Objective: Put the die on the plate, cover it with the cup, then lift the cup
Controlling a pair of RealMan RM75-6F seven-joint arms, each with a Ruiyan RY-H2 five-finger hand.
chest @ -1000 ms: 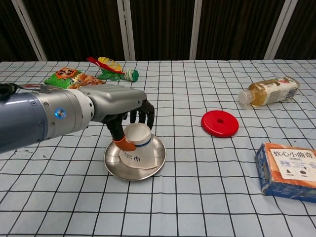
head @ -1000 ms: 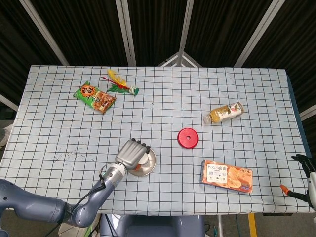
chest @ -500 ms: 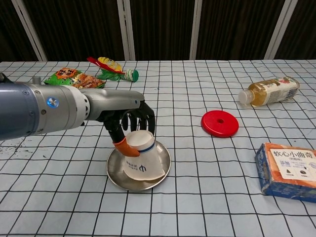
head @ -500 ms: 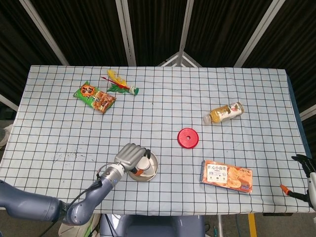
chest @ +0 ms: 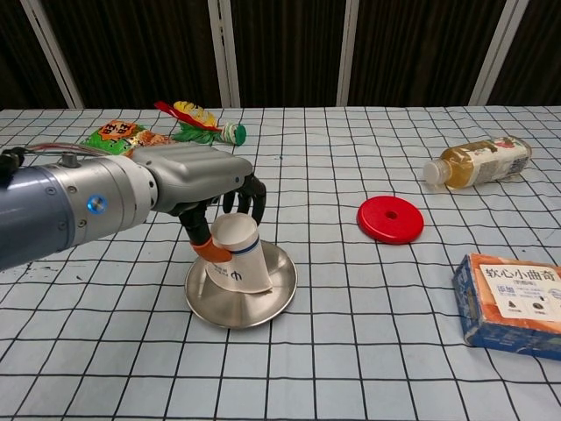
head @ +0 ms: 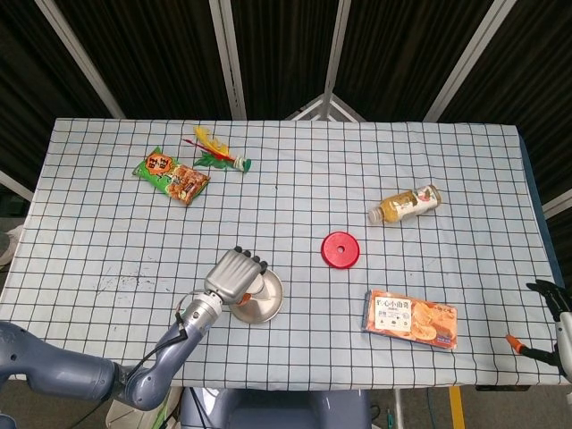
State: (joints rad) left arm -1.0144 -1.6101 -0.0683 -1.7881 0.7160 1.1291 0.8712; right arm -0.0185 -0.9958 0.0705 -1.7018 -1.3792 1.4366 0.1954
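Head view: the left hand [head: 235, 276] lies over the left part of the plate [head: 268, 302], a round dish of shiny metal on the checked cloth [head: 286, 188]. Its fingers are curled down and hide most of the cup [head: 253, 289]; only a sliver of white shows beside them. The die cannot be made out. Elsewhere lie a flat red disc [head: 340, 249], a clear bottle [head: 405, 205] of amber drink on its side, an orange box [head: 410, 318], a crinkled snack bag [head: 172, 176] and a green, red and yellow feathered shuttlecock. The right hand is only partly in view; its dark fingers show at the right edge.

Chest view: the left hand [chest: 206, 189] grips the cup [chest: 238, 256] near its closed base, thumb at the front and dark fingers [chest: 252, 196] wrapped behind. The cup is white paper, a tapered cone with a thin blue band and a small dark logo. It is upside down: base up, wide mouth down over the plate [chest: 254, 305]. Its long axis tilts, the base leaning towards the hand, up and left, the mouth towards the lower right. Whether the rim touches the plate cannot be told. The plate is shallow, smooth and mirror-like. The disc [chest: 390, 218] is matte plastic with a centre hole, well apart to the right; the bottle [chest: 478, 161] lies beyond it and the box [chest: 512, 303] nearer the front.
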